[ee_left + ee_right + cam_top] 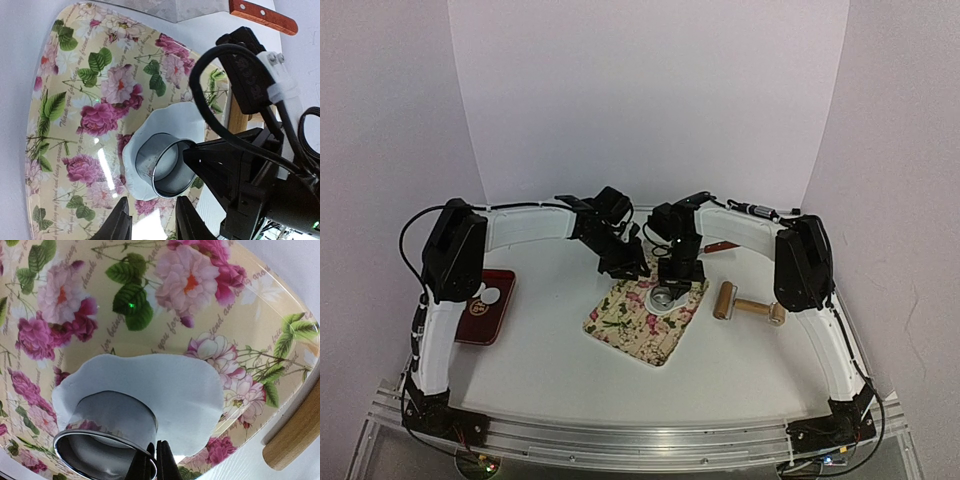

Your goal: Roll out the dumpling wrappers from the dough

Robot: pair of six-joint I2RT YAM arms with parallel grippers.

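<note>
A flattened sheet of white dough [165, 390] lies on the floral board [630, 325]. The metal ring cutter [112, 425] stands on the dough's near part. My right gripper [155, 465] is shut on the ring's rim, pinching its wall. In the left wrist view the ring [160, 165] and dough [175, 120] show just beyond my left gripper [152, 222], which is open, empty and apart from them. At least two small white round wrappers lie on the dark red tray [500, 318] at the left.
A wooden rolling pin [748, 307] lies right of the board. A knife with a reddish wooden handle [260, 17] lies behind the board. The two grippers [650, 270] are close together over the board's far end.
</note>
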